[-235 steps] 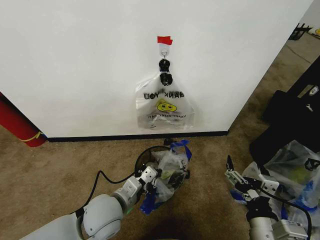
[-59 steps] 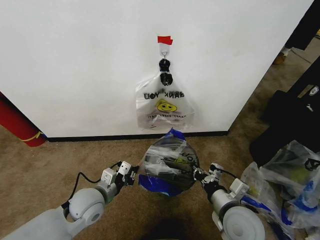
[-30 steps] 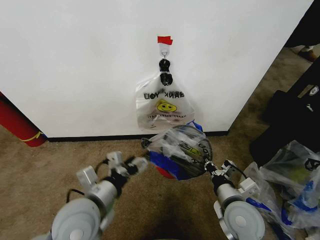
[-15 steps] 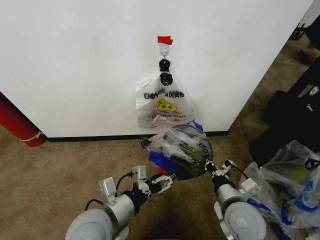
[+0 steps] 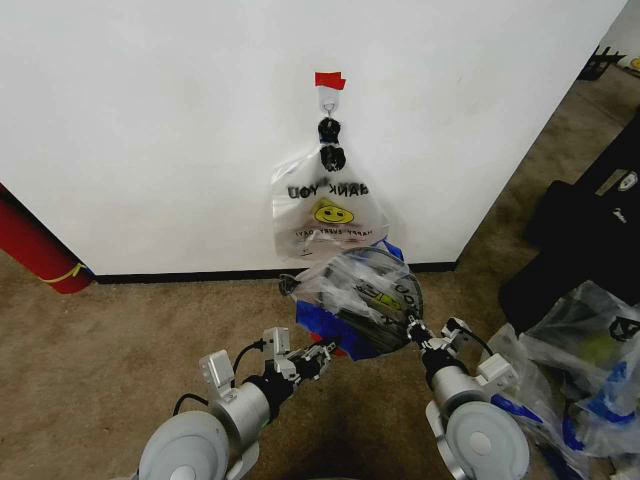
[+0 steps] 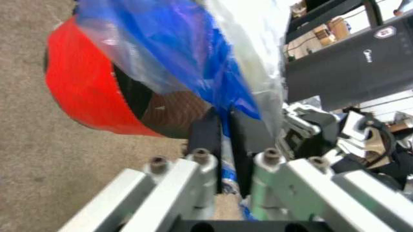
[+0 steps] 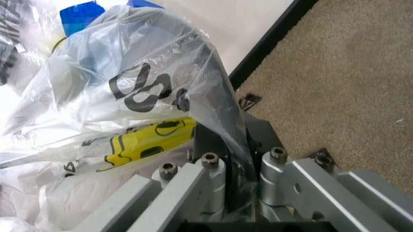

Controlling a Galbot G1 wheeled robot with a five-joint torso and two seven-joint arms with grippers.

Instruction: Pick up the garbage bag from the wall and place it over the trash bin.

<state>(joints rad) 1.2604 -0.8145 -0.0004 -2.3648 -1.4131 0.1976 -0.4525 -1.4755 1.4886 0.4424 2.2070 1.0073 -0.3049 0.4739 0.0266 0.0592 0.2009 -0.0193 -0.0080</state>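
left hand [image 5: 322, 352] moved under garbage bag [image 5: 355, 300], pinching blue edge; right hand [image 5: 412, 325] pinching opposite edge.

Open carpet [image 5: 140, 330] lies from 7 to 10 o'clock of the trash bin [image 6: 96, 96], free up to the red cylinder [image 5: 35, 245] at the far 9 o'clock edge; at 12 o'clock the wall [image 5: 160, 120] and the hanging smiley-face bag [image 5: 328, 215] close the way just behind the garbage bag [image 5: 360, 300]; the left tool [image 5: 312, 358] at 7 o'clock and the right tool [image 5: 415, 328] at 4 o'clock occupy both flanks, each pinching the plastic; at 3 o'clock, lumpy clear sacks [image 5: 590, 370] and a black case [image 5: 590, 220] crowd the floor.
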